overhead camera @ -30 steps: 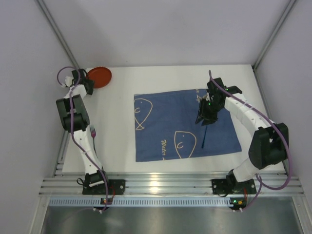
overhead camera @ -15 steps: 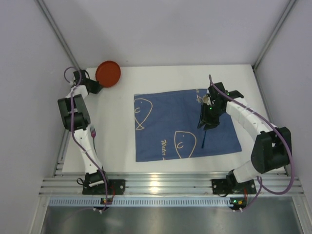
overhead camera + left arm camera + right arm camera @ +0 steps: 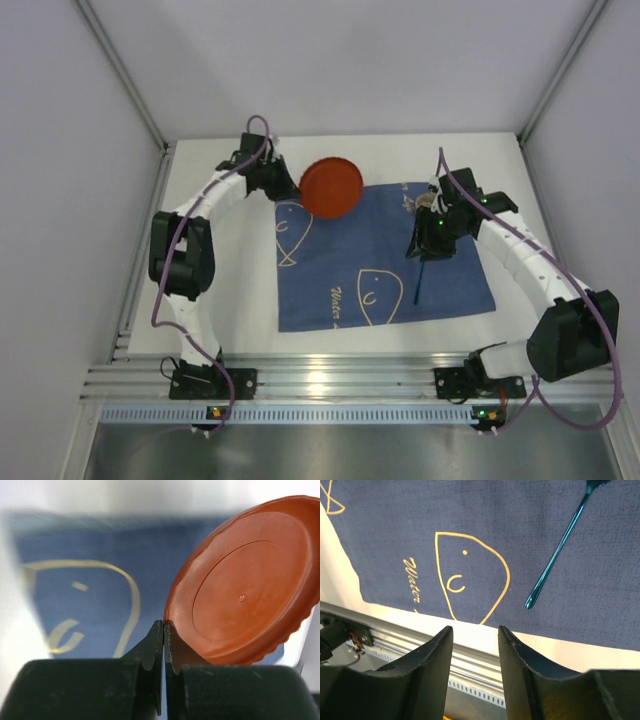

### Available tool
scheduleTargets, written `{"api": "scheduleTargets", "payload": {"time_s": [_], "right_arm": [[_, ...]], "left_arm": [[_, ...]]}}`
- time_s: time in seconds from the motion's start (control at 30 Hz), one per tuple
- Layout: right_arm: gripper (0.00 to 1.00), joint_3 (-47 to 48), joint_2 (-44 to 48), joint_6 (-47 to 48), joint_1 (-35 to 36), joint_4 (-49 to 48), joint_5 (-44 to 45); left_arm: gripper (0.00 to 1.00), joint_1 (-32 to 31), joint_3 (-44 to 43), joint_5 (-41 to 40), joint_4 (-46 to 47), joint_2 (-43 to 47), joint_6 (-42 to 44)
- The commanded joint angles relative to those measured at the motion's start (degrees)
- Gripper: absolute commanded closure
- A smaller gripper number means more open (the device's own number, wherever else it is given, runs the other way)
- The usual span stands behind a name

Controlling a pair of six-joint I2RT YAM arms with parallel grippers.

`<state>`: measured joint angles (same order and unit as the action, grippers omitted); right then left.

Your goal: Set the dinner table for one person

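L gripper (image 3: 163, 630) is clamped shut on the rim of the orange-red plate (image 3: 245, 580), pads pinching only the thin edge. That's why the plate hangs tilted instead of flat: an edge pinch gives no support under the disc, so it cants away from the fingers. One broad face w/ a moulded ring turns toward the wrist cam; can't tell if it's top or underside. From the top cam the plate sits over the far-left part of the blue cloth (image 3: 380, 260), off the surface, not yet set down.

Cloth is spread flat in the middle of the dinner table (image 3: 230, 290), the big white top that fills the cell, its near edge along the ribbed rail (image 3: 330, 380). It prob. serves as the placemat, which explains why the plate is carried over it.

R gripper (image 3: 475, 635) is spread apart w/ nothing between its fingers, hovering over the right side of the cloth. Teal utensil (image 3: 555, 555) lies flat on the cloth just beside it, handle pointing to the near edge; head is cut off in the wrist view, so fork or spoon is unclear. Its spot at the right of the cloth leaves the centre free for the plate.

Next step, I'd judge: level the plate and lower it mid-cloth. Risk: the rim slips in that thin pinch.
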<state>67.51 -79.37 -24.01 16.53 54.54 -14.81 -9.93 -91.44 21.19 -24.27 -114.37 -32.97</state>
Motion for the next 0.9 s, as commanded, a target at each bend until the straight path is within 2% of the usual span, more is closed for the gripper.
{"api": "scheduleTargets", "payload": {"time_s": [0.0,0.07,0.1,0.17,0.2,0.23,0.47,0.67,0.87], "right_arm": [[0.58,-2.5,3.2,1.6,-0.6,-1.5,-2.1],[0.62,-4.7,3.3,1.9,-0.6,-2.9,-2.6],[0.71,-5.6,3.3,1.9,-0.7,-3.8,-2.8],[0.81,-8.3,2.2,1.6,-0.9,-6.6,-3.6],[0.98,-9.2,1.6,1.2,-1.0,-7.7,-3.7],[1.00,-10.6,0.8,0.9,-1.1,-9.4,-3.7],[1.00,-13.5,-9.1,0.7,-2.4,-15.2,-1.4],[1.00,-15.1,-14.7,3.2,-3.7,-17.5,0.7],[1.00,-17.2,-16.0,2.3,-4.9,-17.7,3.2]], "left_arm": [[1.00,-6.5,4.3,1.0,-2.9,3.2,4.0],[1.00,-10.2,5.9,2.3,-2.9,2.5,2.8],[1.00,-11.1,6.1,2.7,-3.0,2.2,1.7],[1.00,-14.1,6.0,2.9,-3.7,1.7,1.5],[1.00,-15.1,5.8,2.4,-4.0,1.6,1.5],[1.00,-16.1,5.5,2.4,-4.2,1.5,1.6],[1.00,-22.8,1.8,1.5,-8.4,-1.3,3.2],[1.00,-23.6,1.8,-1.6,-12.6,-3.4,4.8],[1.00,-23.6,3.3,-6.8,-15.7,-4.5,7.2]]}}
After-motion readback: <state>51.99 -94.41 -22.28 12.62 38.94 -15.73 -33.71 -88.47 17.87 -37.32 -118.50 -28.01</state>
